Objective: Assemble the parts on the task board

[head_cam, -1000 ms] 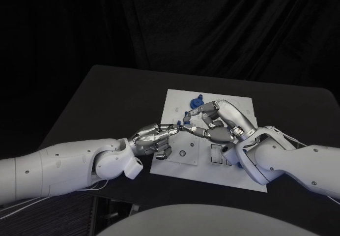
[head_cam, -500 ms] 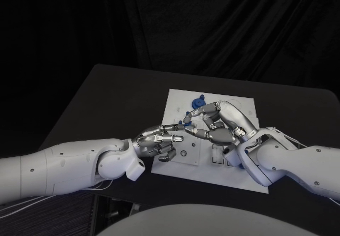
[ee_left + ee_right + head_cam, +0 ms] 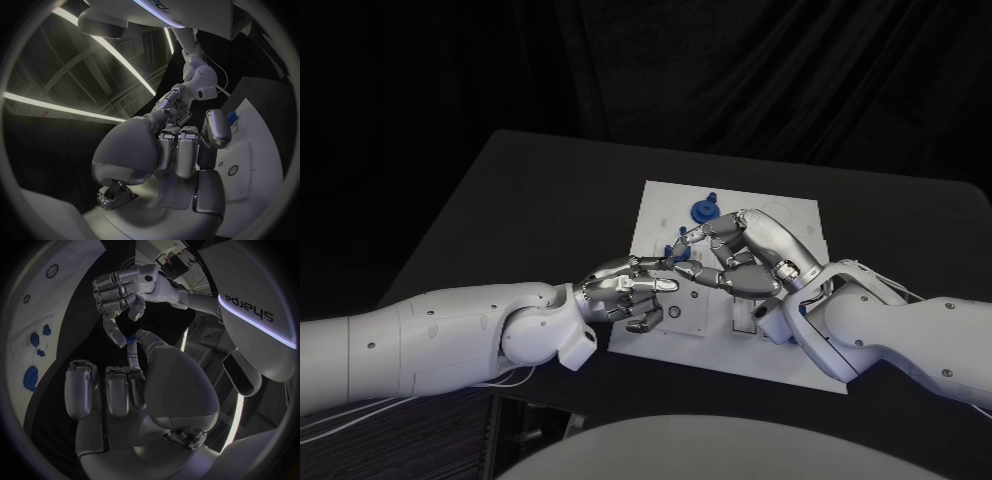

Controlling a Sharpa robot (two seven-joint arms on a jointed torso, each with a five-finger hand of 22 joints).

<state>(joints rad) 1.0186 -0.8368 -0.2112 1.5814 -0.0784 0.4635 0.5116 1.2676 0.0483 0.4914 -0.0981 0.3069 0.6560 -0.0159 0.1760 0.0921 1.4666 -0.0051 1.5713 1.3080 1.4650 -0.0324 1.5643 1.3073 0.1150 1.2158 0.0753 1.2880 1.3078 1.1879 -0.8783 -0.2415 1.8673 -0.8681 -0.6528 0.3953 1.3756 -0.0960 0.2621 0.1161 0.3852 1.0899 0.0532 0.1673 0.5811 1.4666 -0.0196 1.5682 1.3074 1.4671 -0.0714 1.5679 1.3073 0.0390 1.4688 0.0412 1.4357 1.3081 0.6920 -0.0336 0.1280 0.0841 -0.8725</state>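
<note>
We see the black tabletop (image 3: 516, 210) carrying the white task board (image 3: 783, 215) in its middle, the board lying flat with both arms meeting over its near-left part. The left hand (image 3: 629, 293) sits over the board's left edge, most fingers curled in toward the palm, one finger stretched out toward the right hand (image 3: 750, 258), which hangs just beside it over the board's centre with its fingers bent. Between the two hands we spot a small blue part (image 3: 681, 243); in the right wrist view that same small blue part (image 3: 131, 340) sits right at the tip of the right hand's thumb and the left hand's outstretched finger, so both touch it, but we cannot tell which hand actually grips it or whether either does. Farther back on the board a larger round blue part (image 3: 702, 211) stands by itself, apart from both hands. The right wrist view also shows more blue parts (image 3: 39, 335) lying on the white board, plus a bigger blue piece (image 3: 30, 378) close to them. Near the left hand, a small round ring mark (image 3: 672, 312) shows on the board.
</note>
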